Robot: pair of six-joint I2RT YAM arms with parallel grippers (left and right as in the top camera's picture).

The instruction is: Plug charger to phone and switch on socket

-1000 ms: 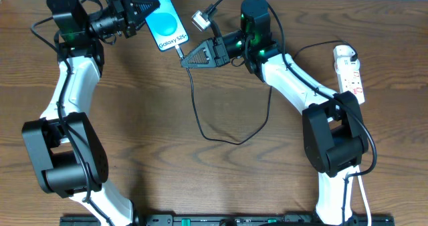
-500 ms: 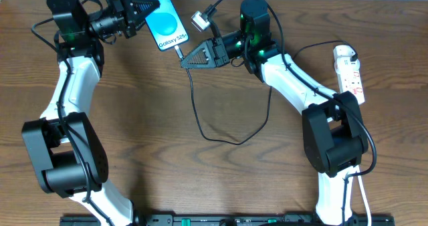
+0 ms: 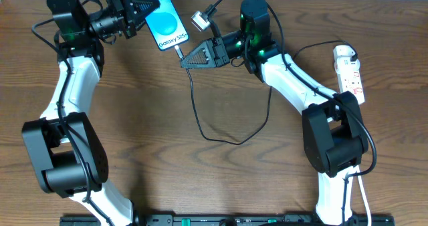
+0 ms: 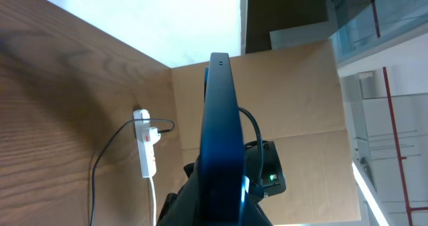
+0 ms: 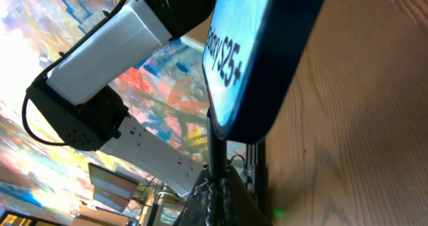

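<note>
Tip at the phone's port, both grips closed: the push is where it can go wrong.
The left jaws are clamped on the phone (image 3: 164,22), which sits screen-up at the far side of the table (image 3: 214,186). The right jaws are pinched shut on the charger (image 3: 192,92) near its tip, which meets the phone's lower end just ahead of them; I cannot tell if it is fully seated. A skewed push could jam the tip or slide the phone in its grip. The socket (image 3: 351,69) lies well apart, at the right.

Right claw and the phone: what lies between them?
Only the charger's black connector, spanning from the right claw up to the phone's lower edge; the right wrist view shows it best.
</note>
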